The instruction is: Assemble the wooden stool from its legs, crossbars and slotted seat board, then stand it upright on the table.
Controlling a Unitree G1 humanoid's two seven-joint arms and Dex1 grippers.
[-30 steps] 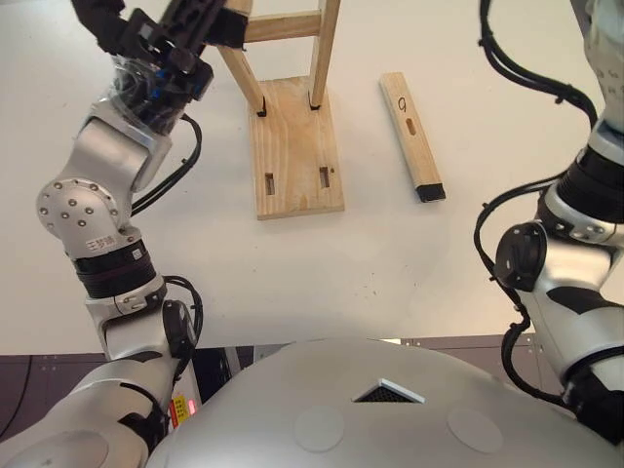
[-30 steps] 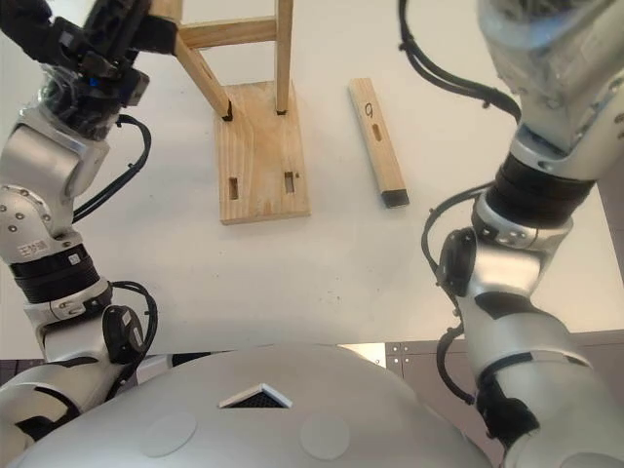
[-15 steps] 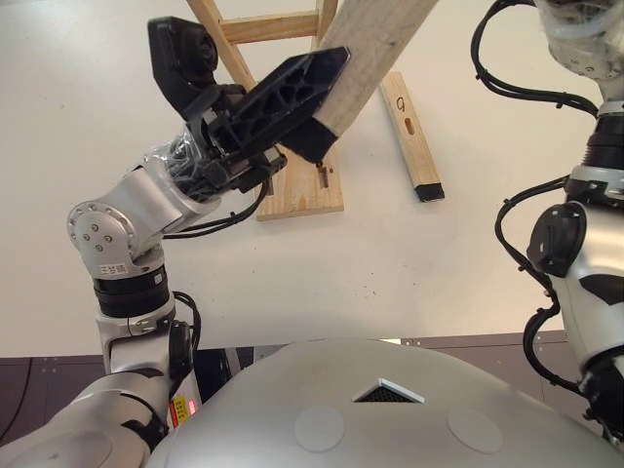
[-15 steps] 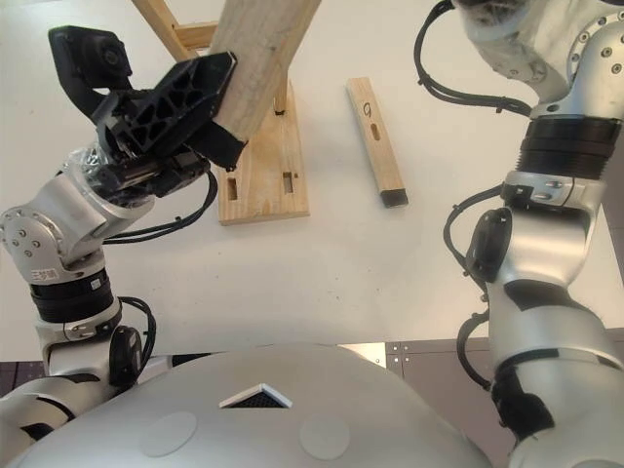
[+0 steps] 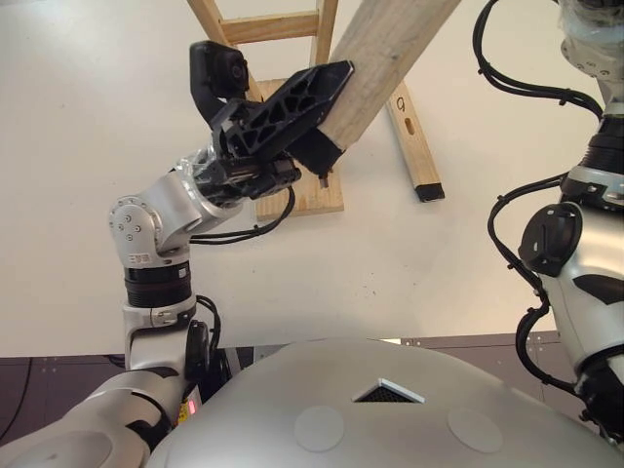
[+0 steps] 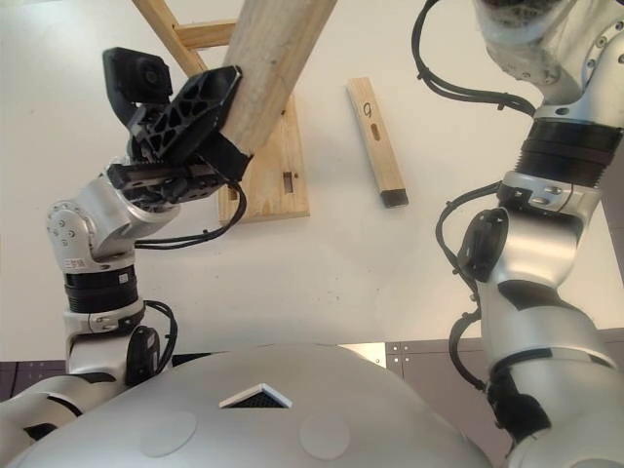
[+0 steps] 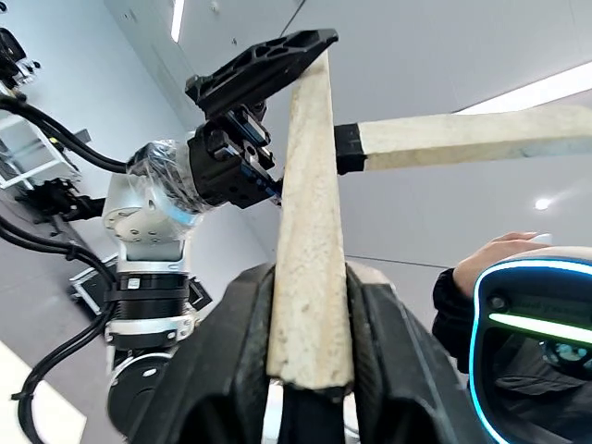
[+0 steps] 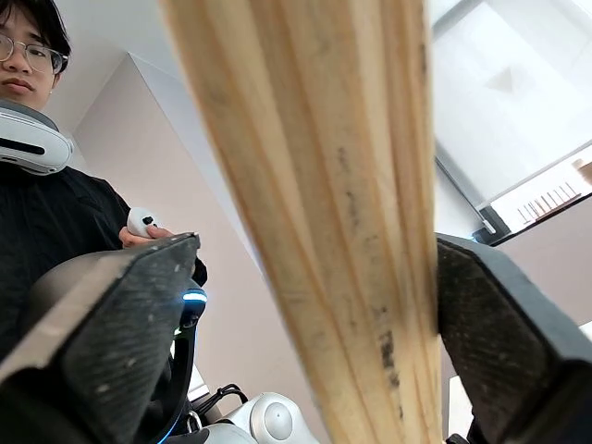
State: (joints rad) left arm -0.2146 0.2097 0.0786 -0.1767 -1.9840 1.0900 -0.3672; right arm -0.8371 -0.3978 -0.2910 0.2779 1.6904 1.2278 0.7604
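Tabletop, seat board beneath held leg

"Where could a gripper come down onto the white table?"

"Its near half lies open. So does the strip between the flat pale slotted seat board and the loose black-capped wooden leg to the right."

"And over the board?"

"Barred. The left gripper clamps a thick pale wooden leg slanting above it, and an upright ladder-like wooden frame fills its far end."
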